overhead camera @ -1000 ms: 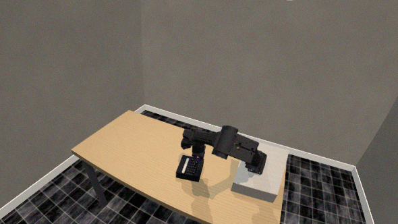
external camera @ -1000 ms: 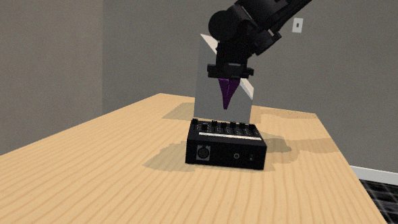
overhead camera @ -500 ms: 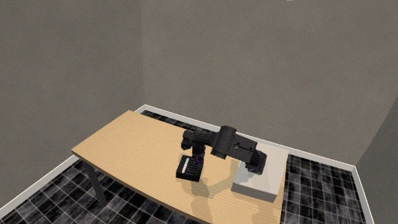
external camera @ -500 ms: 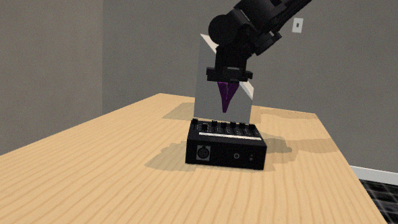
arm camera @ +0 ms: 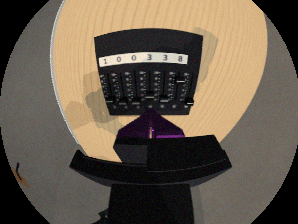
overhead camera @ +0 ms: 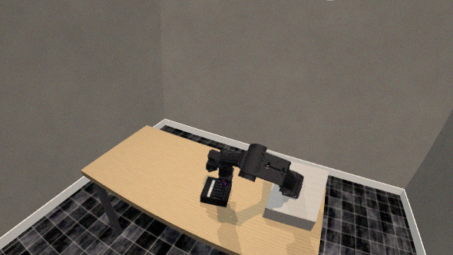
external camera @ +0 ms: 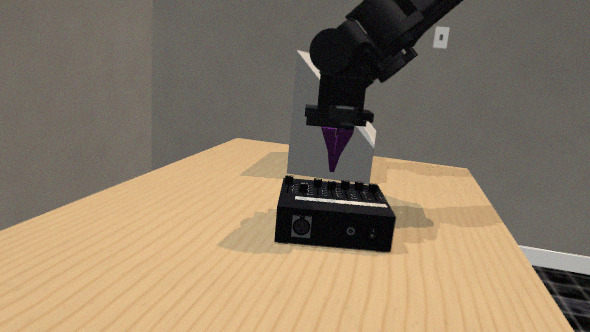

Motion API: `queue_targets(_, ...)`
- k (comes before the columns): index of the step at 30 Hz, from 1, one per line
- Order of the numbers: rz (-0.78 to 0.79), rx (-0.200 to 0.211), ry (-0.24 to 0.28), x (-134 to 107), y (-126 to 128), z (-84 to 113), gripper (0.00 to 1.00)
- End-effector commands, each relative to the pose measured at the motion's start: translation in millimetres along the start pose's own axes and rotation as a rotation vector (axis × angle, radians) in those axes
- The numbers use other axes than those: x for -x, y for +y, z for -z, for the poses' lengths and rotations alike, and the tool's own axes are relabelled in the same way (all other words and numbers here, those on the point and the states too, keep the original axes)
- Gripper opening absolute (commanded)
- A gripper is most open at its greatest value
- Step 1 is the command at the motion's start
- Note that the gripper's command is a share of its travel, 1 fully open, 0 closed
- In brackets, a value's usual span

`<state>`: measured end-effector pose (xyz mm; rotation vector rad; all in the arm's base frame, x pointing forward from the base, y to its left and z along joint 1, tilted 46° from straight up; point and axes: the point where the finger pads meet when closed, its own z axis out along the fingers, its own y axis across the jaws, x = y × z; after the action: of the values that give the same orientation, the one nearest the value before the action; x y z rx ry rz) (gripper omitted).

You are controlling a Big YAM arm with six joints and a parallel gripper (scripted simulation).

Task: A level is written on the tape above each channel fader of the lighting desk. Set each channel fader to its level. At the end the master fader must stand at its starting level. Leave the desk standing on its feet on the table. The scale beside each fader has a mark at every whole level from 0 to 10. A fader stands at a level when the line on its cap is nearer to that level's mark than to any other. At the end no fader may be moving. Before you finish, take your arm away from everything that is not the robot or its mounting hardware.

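With the purple, tapered pincer point(overhead camera: 224, 183) point(external camera: 332, 170) point(arm camera: 150, 111) fully closed on nothing, hovers above the black, boxy lighting desk point(overhead camera: 215, 200) point(external camera: 335, 225) point(arm camera: 149, 44). Reads 1, 0, 0, 3, 3, 8 along the white tape strip point(overhead camera: 211, 188) point(external camera: 341, 201) point(arm camera: 142, 59).

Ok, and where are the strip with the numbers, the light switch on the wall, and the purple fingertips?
Number strip point(external camera: 341, 202) point(arm camera: 143, 59): exterior and wrist views, its white face.
Wall switch point(external camera: 441, 37): exterior view, its plate.
Purple fingers point(external camera: 332, 145): exterior view, their surface.

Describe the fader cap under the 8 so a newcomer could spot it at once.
On the wooden table sits a black desk with a white tape of numbers. Below the tape's last number, 8, is the cap. It stands close to the tape, while the other caps sit much farther down, toward the gripper.
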<state>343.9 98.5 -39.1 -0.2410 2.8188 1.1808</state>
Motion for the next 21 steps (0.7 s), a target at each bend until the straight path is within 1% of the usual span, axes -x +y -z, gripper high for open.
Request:
queue_targets(1,0.004,0.005,0.010,0.0,1.9,-8.6,0.00)
queue_targets(21,0.008,0.005,0.009,1.1,2.0,-9.6,0.00)
